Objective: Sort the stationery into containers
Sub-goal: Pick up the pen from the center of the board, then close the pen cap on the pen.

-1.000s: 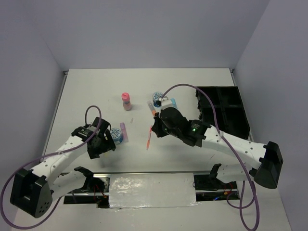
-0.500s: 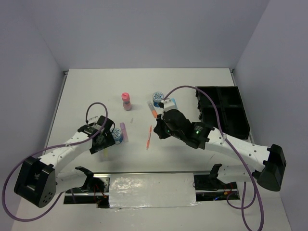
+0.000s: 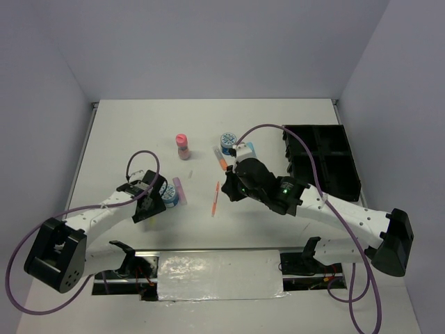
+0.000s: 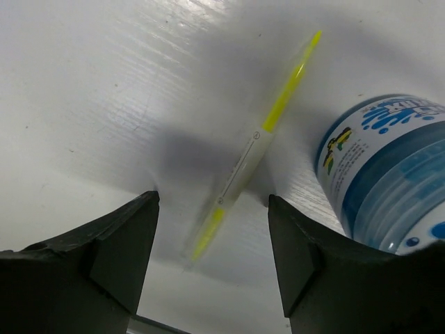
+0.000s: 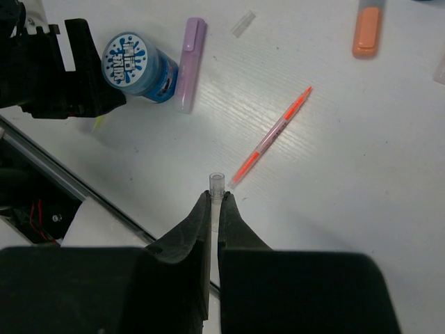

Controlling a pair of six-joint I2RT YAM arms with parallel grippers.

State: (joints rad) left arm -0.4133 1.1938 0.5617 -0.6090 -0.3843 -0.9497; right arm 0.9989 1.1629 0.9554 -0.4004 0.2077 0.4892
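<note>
1. The thin yellow plastic pen [image 4: 257, 139] lies flat on the white bench [image 3: 139, 139], running from 7 o'clock to 1 o'clock in the left wrist view.
2. The left claw [image 4: 212, 223] is released; its fingers straddle the pen's lower end, one on each side, with no contact visible.
3. A round blue plastic tub with a blue-white patterned lid [image 4: 386, 177] stands just beside the pen, at its 3 o'clock.
4. The right claw [image 5: 216, 202] is clenched on a small clear plastic cap [image 5: 216, 182], held above the bench.
5. In the right wrist view, a thin orange plastic pen [image 5: 271, 138] lies at 1 o'clock of that cap, a short purple plastic marker [image 5: 190, 62] at 11 o'clock beside the tub, and a short orange plastic marker [image 5: 366, 28] farther off at 1 o'clock.
6. In the top view, the black rectangular plastic organiser tray [image 3: 327, 154] sits at the bench's 3 o'clock edge; a pink plastic bottle [image 3: 183, 146] stands near the bench centre.
</note>
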